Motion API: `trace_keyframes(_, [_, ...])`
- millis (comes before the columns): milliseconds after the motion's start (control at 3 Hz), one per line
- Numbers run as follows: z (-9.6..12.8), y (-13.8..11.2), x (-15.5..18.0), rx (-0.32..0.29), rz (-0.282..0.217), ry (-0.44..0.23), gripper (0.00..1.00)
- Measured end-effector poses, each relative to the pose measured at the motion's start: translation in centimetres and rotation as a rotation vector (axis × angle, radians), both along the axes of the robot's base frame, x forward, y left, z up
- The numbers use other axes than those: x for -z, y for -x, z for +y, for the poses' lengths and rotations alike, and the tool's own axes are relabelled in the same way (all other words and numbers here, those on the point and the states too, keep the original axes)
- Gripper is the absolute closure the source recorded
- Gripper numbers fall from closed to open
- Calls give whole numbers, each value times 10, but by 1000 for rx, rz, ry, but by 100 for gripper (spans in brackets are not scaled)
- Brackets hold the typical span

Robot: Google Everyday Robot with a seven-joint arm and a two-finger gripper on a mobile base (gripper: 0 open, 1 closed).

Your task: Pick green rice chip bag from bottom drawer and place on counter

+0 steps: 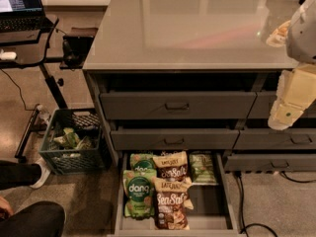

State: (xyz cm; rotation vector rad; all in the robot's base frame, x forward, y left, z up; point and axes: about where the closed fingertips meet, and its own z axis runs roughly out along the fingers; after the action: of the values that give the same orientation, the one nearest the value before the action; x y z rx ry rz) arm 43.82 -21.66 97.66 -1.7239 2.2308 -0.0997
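The bottom drawer is pulled open at the foot of the cabinet. In it lie two bright green "dang" rice chip bags, one in front and one behind it. Beside them are two brown Sea Salt bags and a paler green bag. The glossy grey-beige counter tops the cabinet. My gripper hangs at the right edge, in front of the upper drawers, well above and to the right of the open drawer, with nothing seen in it.
Two shut grey drawers with bar handles sit above the open one. A green crate of items stands on the floor to the left. A laptop desk is at far left. A person's legs are at bottom left. Cables lie on the floor to the right.
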Motion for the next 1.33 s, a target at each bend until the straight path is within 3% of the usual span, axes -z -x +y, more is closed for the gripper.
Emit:
trace_keyframes(667, [0, -3, 13, 25, -5, 6, 0])
trace_keyframes(1000, [-5, -10, 63, 84, 3, 38, 0])
trace_keyframes(1333, [-8, -14, 143, 100, 38, 25, 0])
